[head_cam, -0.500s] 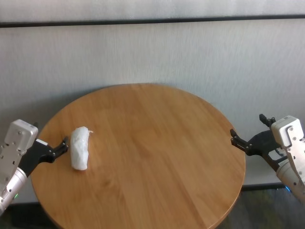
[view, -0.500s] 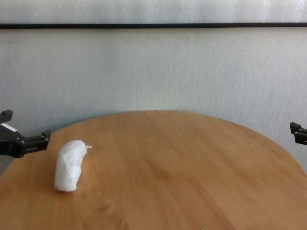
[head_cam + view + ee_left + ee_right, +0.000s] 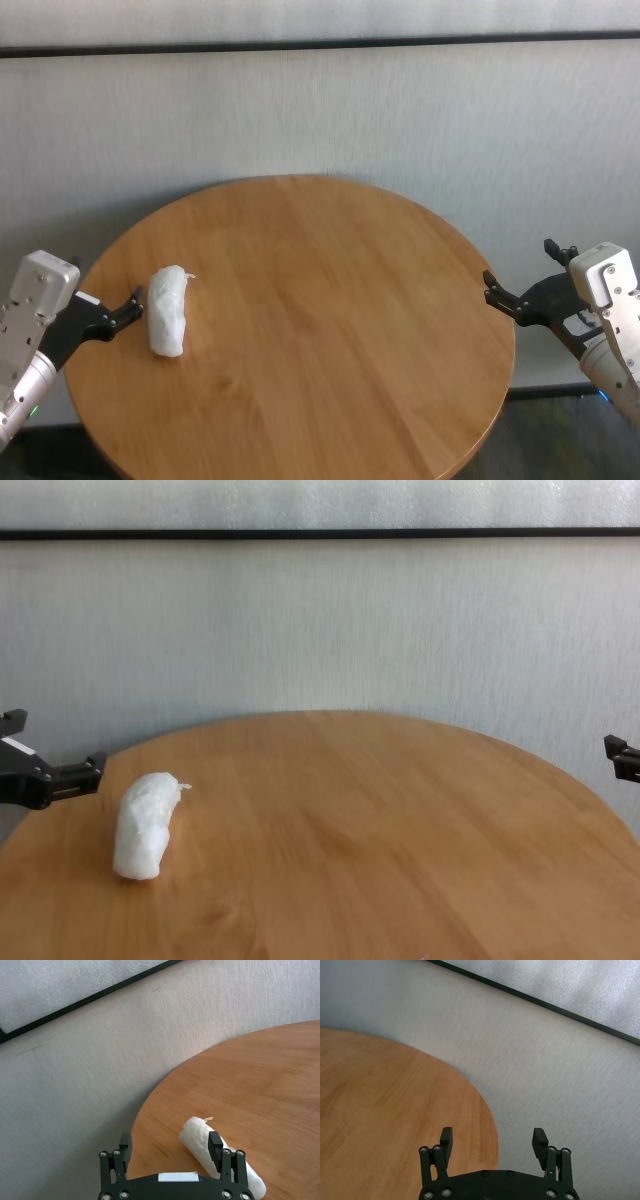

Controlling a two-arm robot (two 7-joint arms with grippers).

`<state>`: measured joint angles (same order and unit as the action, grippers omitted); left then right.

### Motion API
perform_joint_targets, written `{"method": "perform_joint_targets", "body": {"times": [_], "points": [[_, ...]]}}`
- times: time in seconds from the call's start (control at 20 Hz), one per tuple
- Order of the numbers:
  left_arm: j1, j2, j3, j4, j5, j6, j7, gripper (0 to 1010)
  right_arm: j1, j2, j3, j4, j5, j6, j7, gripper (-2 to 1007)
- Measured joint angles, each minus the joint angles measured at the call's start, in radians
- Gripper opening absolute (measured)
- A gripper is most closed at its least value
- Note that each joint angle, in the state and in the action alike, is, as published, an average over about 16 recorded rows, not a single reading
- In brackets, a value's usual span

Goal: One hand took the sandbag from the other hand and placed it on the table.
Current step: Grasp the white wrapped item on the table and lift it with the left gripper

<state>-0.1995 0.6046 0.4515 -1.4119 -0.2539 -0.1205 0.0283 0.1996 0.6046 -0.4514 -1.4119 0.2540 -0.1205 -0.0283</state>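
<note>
The left tool (image 3: 118, 318), jaws wide and empty, sits just beside the sandbag (image 3: 167, 311) lying on the table (image 3: 330, 330) near its left edge, and the right tool (image 3: 522, 303), also wide and empty, hangs off the table's right edge, so nothing seems begun unless the placing is already done.

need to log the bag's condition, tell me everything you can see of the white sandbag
The sandbag is a small white, lumpy, sausage-shaped soft bag in crinkly plastic, with a short twisted tip at its far end. It looks intact. It lies flat on its side on the left part of the round wooden table, its length running roughly from near to far. Only the tabletop touches it. The left claw stands open close beside it, near the table's edge, not gripping it.
</note>
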Motion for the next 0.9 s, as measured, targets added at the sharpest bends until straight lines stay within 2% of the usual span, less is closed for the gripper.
{"method": "perform_joint_targets", "body": {"times": [0.9], "points": [[0.0,0.0,0.0,0.0,0.0,0.0,0.0,1000,0.0,0.0,0.0,0.0,0.0,0.0,0.0,1002]]}}
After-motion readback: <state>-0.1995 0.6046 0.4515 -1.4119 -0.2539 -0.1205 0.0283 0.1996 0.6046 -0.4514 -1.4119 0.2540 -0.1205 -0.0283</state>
